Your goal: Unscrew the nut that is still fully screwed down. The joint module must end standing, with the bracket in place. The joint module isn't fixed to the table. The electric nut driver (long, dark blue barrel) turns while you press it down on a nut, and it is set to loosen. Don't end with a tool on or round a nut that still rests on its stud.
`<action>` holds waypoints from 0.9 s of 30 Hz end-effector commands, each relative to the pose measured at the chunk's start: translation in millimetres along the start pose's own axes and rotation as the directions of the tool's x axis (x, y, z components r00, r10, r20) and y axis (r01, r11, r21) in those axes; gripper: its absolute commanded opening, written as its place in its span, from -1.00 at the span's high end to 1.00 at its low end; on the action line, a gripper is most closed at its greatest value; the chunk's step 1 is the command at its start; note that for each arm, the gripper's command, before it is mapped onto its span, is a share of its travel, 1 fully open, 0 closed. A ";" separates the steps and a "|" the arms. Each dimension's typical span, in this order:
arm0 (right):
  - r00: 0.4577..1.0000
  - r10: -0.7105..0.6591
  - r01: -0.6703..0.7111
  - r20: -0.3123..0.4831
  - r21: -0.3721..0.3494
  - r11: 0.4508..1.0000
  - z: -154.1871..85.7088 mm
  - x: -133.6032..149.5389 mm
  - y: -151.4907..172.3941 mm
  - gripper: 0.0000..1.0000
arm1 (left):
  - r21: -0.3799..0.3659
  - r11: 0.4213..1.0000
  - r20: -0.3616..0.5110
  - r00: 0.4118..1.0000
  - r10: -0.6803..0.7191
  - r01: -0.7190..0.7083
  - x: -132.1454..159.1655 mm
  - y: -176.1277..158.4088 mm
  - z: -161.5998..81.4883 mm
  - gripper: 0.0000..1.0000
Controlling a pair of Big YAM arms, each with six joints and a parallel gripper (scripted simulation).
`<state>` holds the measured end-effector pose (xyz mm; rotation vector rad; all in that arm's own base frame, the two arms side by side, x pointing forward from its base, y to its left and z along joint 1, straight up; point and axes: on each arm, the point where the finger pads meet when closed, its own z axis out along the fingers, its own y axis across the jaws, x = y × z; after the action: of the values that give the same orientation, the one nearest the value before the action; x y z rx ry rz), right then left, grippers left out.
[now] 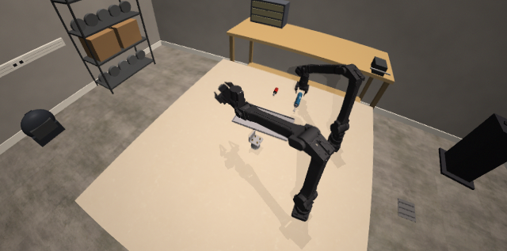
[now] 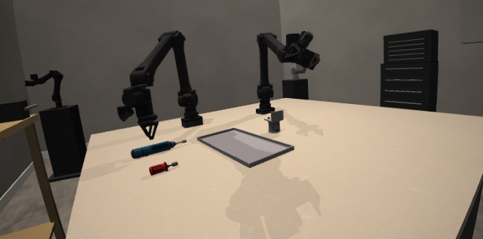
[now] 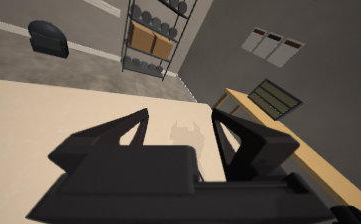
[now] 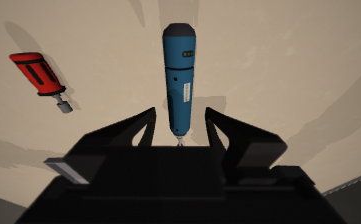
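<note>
Left gripper point(image 1: 219, 90) point(image 2: 303, 58) point(image 3: 180, 111) open, nothing in it, raised above the table. Right gripper point(image 1: 302, 91) point(image 2: 151, 136) point(image 4: 181, 109) partly open and empty, over the blue nut driver point(image 1: 298, 100) point(image 2: 152, 149) point(image 4: 180, 80), which lies flat near the red driver point(image 1: 276, 90) point(image 2: 158, 168) point(image 4: 36, 73). Joint module point(image 1: 255, 146) point(image 2: 274, 127) stands beside the tray point(image 1: 261, 131) point(image 2: 272, 157), bracket point(image 1: 256, 139) point(image 2: 277, 115) on top.

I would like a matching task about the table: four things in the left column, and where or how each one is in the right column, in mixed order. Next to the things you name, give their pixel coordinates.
1. electric nut driver point(image 1: 298, 100) point(image 2: 152, 149) point(image 4: 179, 85)
2. small hand driver point(image 1: 276, 91) point(image 2: 158, 168) point(image 4: 37, 74)
3. joint module point(image 1: 255, 146) point(image 2: 274, 127)
4. left gripper point(image 1: 219, 92) point(image 2: 307, 59) point(image 3: 180, 112)

A. standing upright, topped by a bracket point(image 1: 255, 139) point(image 2: 277, 116)
B. raised above the table, open
C. red handle, lying down
D. blue barrel, lying below the right gripper point(image 1: 301, 92) point(image 2: 151, 138) point(image 4: 181, 111)

Pairs: 1-D, 2-C, 3-A, 4-B
</note>
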<state>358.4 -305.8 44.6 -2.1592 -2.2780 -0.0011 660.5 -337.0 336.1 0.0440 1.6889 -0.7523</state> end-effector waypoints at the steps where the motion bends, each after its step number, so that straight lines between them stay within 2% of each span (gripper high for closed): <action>1: 0.999 -0.011 0.013 0.046 -0.046 0.999 -26.2 -13.6 20.4 -0.30 | 0.019 1.000 0.040 0.999 -0.007 0.006 -25.1 -11.6 1.3 -0.72; 11: 0.999 -0.011 0.013 0.046 -0.046 0.999 -26.2 -13.6 20.4 -0.30 | 0.019 1.000 0.040 0.999 -0.007 0.006 -25.1 -11.6 1.3 -0.72; 12: 0.998 0.054 -0.054 0.026 -0.017 0.998 -19.6 -11.6 -6.5 -0.30 | 0.019 1.000 0.040 0.999 -0.007 0.006 -25.1 -11.6 1.3 -0.72; 13: 0.996 0.089 -0.089 0.022 -0.006 0.996 -17.9 -11.8 -17.2 -0.30 | 0.019 1.000 0.040 0.999 -0.007 0.006 -25.1 -11.6 1.3 -0.72; 16: 0.981 0.191 -0.191 0.033 -0.002 0.982 -25.1 -23.5 -38.1 -0.30 | 0.019 1.000 0.040 0.999 -0.007 0.006 -25.1 -11.6 1.3 -0.72; 18: 0.964 0.260 -0.258 0.064 -0.034 0.966 -44.4 -44.7 -40.9 -0.30 | 0.019 1.000 0.040 0.999 -0.007 0.006 -25.1 -11.6 1.3 -0.72; 22: 0.918 0.390 -0.389 0.071 -0.022 0.921 -49.9 -56.7 -72.7 -0.30 | 0.019 1.000 0.040 0.999 -0.007 0.006 -25.1 -11.6 1.3 -0.72; 24: 0.903 0.421 -0.421 0.078 -0.028 0.907 -55.1 -63.1 -78.1 -0.30 | 0.019 1.000 0.040 0.999 -0.007 0.006 -25.1 -11.6 1.3 -0.72; 25: 0.906 0.420 -0.421 0.058 0.004 0.907 -38.1 -61.9 -78.8 -0.30 | 0.019 1.000 0.040 0.999 -0.007 0.006 -25.1 -11.6 1.3 -0.72; 27: 0.915 0.400 -0.400 0.056 0.003 0.916 -38.1 -55.8 -69.8 -0.30 | 0.019 1.000 0.040 0.999 -0.007 0.006 -25.1 -11.6 1.3 -0.72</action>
<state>272.8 -366.0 79.4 -2.5922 -1.8147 0.0789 660.5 -337.0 336.2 0.0440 1.6887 -0.7523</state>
